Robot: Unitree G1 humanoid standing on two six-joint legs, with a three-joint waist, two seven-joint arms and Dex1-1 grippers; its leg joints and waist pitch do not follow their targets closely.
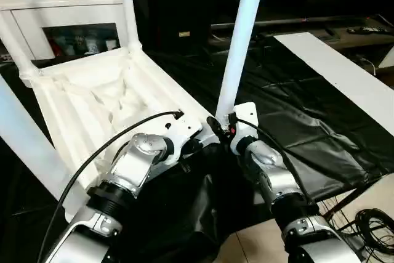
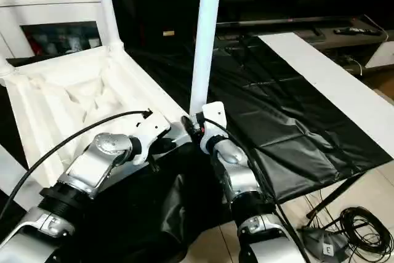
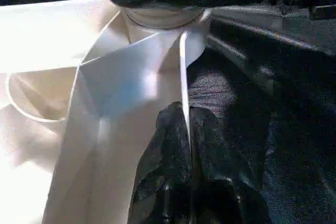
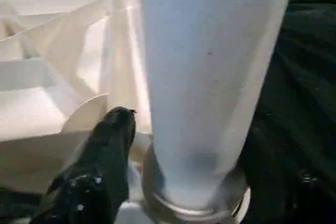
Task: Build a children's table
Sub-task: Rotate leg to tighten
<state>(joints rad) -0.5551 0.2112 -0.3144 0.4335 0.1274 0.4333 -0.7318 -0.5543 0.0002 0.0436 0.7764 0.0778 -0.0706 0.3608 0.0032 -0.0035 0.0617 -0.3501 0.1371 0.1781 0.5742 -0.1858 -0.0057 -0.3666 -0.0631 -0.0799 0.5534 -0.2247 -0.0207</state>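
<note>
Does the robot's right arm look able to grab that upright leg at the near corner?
Probably yes. The right gripper is already at the base of the leg, one black finger beside it, nothing between.

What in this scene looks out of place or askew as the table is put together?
The tabletop lies upside down and tilted on the black sheet, ribbed underside showing, legs pointing up. That fits assembly. The near corner leg leans slightly rather than standing straight in its socket. Nothing looks spilled or broken.
</note>
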